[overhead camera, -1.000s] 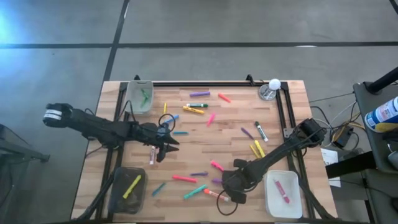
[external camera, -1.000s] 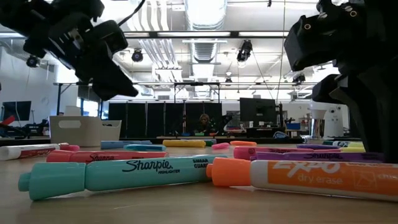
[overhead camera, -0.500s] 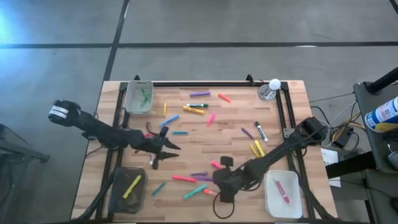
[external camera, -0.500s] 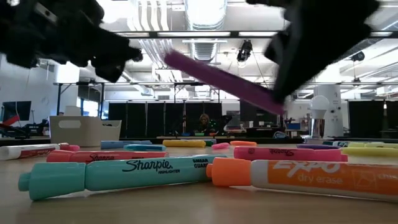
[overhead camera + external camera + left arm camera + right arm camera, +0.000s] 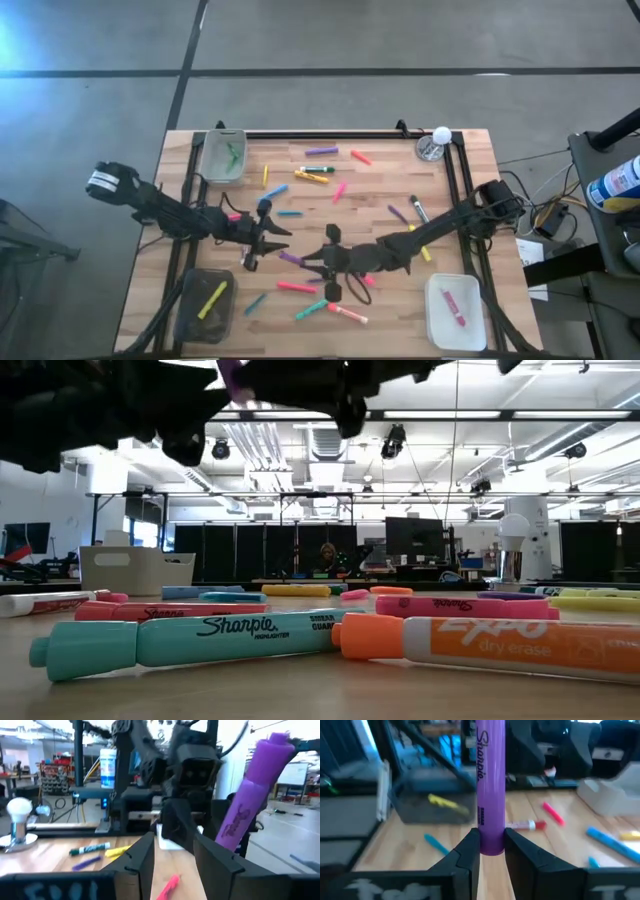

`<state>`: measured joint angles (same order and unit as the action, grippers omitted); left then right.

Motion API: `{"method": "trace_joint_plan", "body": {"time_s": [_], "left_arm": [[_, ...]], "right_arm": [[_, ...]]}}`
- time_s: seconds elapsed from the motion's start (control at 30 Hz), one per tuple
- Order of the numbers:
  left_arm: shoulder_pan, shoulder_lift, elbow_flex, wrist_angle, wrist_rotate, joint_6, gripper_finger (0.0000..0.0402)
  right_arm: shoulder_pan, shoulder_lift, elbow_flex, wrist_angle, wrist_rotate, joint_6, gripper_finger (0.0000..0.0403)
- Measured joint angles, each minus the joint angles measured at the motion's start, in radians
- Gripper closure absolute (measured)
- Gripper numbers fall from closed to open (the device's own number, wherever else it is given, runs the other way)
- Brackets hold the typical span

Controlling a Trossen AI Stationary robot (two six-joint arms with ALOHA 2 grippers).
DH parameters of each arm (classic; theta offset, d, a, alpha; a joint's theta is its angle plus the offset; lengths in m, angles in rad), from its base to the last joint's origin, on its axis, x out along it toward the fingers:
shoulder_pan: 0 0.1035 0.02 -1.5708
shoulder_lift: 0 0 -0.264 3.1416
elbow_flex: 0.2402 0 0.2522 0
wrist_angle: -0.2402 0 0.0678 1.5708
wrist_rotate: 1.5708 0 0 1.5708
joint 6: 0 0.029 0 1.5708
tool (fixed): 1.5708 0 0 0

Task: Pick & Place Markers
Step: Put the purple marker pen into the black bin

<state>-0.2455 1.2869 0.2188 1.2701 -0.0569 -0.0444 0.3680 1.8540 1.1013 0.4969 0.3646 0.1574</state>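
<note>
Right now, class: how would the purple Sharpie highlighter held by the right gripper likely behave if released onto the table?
The purple Sharpie highlighter looks rigid, staying straight in the right gripper. Its round barrel would probably roll. It seems light.

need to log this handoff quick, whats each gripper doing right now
Left gripper: open, holding nothing, facing the right gripper at mid-table.
Right gripper: shut on the purple marker, lifted off the table.
</note>
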Motion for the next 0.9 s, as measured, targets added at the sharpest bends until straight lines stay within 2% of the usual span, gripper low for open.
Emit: {"method": "trace_joint_plan", "body": {"time_s": [0.17,0.37,0.9], "left_arm": [[-0.001,-0.008,0.021,0.003,0.069,0.001,0.0269],[-0.007,-0.012,0.038,0.002,0.094,0.0,0.0269],[-0.009,-0.009,0.126,-0.033,0.07,0.029,0.0269]], "right_arm": [[-0.013,-0.001,-0.052,0.115,0.001,-0.023,0.033],[-0.03,-0.002,-0.095,0.219,0.002,-0.028,0.033],[-0.068,-0.002,-0.092,0.214,-0.014,-0.038,0.033]]}}
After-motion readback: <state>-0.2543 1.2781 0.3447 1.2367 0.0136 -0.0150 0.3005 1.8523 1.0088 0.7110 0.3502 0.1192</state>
